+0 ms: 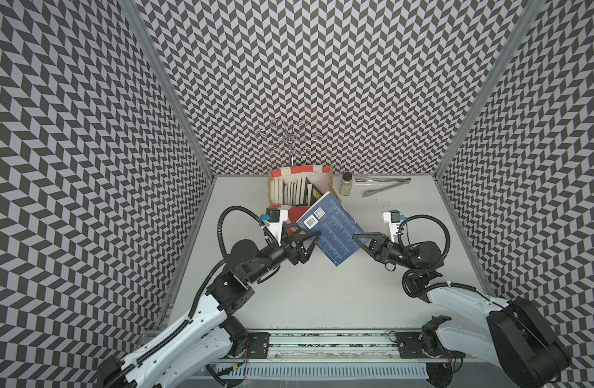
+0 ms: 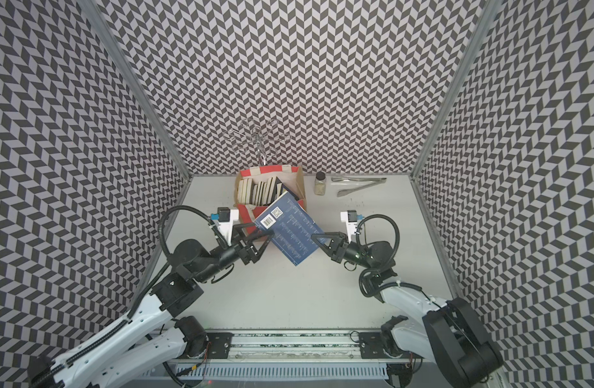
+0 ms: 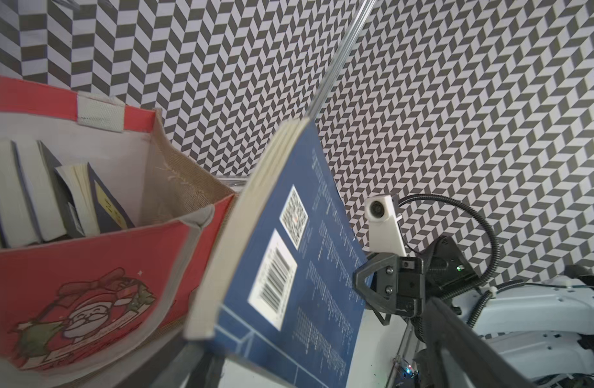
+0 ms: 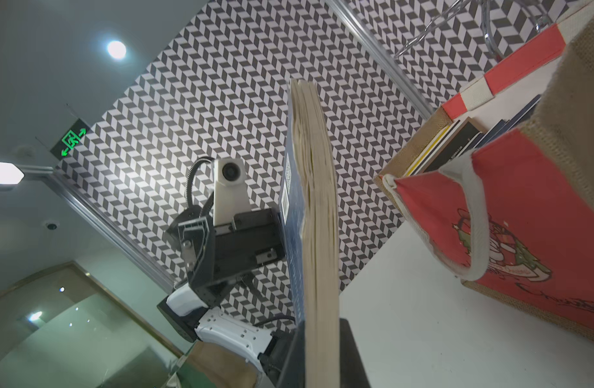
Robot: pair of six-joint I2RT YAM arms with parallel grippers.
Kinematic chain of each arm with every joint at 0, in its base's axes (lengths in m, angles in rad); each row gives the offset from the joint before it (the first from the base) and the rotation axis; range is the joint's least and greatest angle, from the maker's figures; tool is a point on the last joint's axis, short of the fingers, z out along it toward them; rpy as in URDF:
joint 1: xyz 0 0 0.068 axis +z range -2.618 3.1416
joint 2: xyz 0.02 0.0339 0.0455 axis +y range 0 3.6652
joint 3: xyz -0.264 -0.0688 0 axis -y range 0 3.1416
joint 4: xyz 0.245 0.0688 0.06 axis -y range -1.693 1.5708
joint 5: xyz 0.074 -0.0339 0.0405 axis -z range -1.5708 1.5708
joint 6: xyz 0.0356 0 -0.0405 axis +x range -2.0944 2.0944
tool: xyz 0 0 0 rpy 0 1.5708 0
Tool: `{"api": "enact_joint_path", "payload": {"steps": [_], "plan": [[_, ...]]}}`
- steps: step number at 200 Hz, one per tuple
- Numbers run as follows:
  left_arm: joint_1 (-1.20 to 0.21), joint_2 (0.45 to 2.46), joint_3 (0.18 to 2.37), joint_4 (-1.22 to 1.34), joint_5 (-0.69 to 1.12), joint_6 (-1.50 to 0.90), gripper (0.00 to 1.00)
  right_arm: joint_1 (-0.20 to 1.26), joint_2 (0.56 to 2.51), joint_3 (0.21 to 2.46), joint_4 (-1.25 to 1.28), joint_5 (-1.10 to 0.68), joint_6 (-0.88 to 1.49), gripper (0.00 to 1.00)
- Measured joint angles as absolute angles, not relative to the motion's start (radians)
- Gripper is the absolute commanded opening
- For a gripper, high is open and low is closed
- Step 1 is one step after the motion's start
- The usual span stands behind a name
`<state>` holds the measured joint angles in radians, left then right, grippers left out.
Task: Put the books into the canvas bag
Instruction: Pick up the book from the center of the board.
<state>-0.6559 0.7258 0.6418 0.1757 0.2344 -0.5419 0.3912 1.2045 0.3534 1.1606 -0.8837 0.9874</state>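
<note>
The book (image 1: 332,228) — probably light and bendy, so best pinched well in from its edge — hangs tilted above the desk (image 1: 322,295) at the bag's (image 1: 333,183) 5 o'clock corner, clamped at 4 o'clock by the right pincer (image 1: 356,238), the left pincer (image 1: 309,240) gaping wide at 9 o'clock.

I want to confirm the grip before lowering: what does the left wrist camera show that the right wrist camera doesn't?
Only left wrist: the blue book with its back cover face-on, and the right gripper seen from outside, shut on its edge. Only right wrist: the book's page edges head-on, the left arm's camera behind it, and a green exit sign overhead. Both: the book held up next to the canvas bag, with other books standing inside.
</note>
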Motion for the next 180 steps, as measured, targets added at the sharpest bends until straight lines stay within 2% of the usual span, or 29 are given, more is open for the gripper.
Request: {"api": "enact_joint_path", "payload": {"steps": [32, 73, 136, 180], "plan": [[-0.493, 0.688, 0.680, 0.081, 0.376, -0.527, 0.91, 0.363, 1.319, 0.393, 1.267, -1.091, 0.998, 0.00], [-0.444, 0.746, 0.758, -0.102, 0.488, -0.470, 0.98, 0.363, 1.420, 0.408, 1.499, -1.260, 1.139, 0.00], [-0.438, 0.779, 0.846, -0.302, 0.729, -0.333, 1.00, 0.361, 1.494, 0.424, 1.509, -1.322, 1.223, 0.00], [-0.438, 0.801, 0.846, -0.374, 0.764, -0.290, 0.98, 0.361, 1.494, 0.424, 1.509, -1.332, 1.236, 0.00]]}}
